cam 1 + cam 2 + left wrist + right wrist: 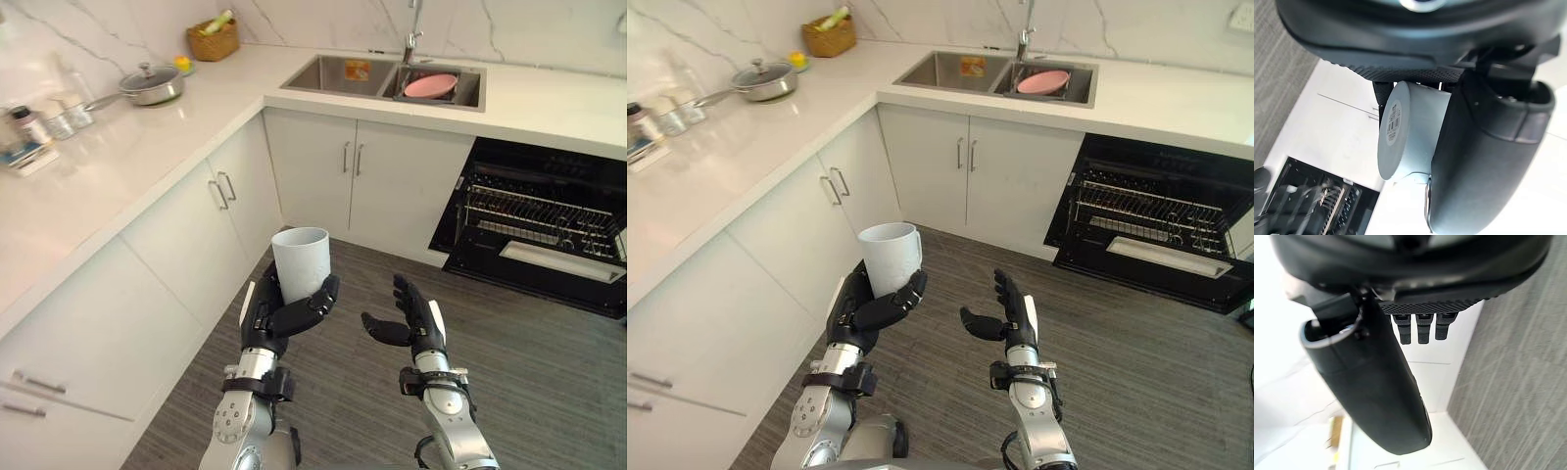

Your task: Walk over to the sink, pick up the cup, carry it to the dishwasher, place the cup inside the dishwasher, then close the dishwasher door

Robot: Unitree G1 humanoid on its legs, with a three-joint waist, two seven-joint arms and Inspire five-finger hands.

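Cup (301,262) sits upright in my left hand (284,315), fingers curled round it, so I judge I'm mid-carry. Right hand (416,325) hangs relaxed, holding nothing. Next I turn toward the open dishwasher (539,220); its rack looks free, though I can't be sure.

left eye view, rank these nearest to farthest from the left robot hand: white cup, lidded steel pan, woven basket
1. white cup, held in the left robot hand
2. lidded steel pan, on the white counter to the left
3. woven basket, far counter corner
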